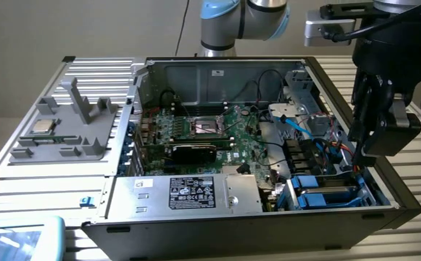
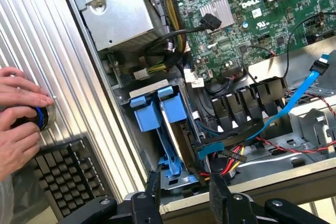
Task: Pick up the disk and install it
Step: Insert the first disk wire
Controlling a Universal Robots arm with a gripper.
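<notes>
The disk (image 2: 176, 129) stands on edge in the drive bay at the case's corner, a silver-grey slab in a bright blue frame (image 2: 157, 111) with end tabs. In the exterior view its blue frame (image 1: 319, 197) shows low in the case, toward the exterior view's right. My gripper (image 2: 185, 196) hangs just above the bay. It is open, its black fingertips (image 2: 154, 190) apart on either side of the frame's near end. No contact is visible. In the exterior view the gripper (image 1: 364, 155) hovers over the case's right wall.
A big grey box with a black label (image 1: 188, 193) fills the front of the case (image 1: 239, 228). Green motherboard (image 1: 218, 128), blue cable (image 2: 294, 98) and red-yellow wires (image 2: 236, 163) crowd the bay. A processor chip (image 1: 43, 126) sits on a grey fixture. A person's hands (image 2: 18, 124) rest beside a keyboard (image 2: 68, 177).
</notes>
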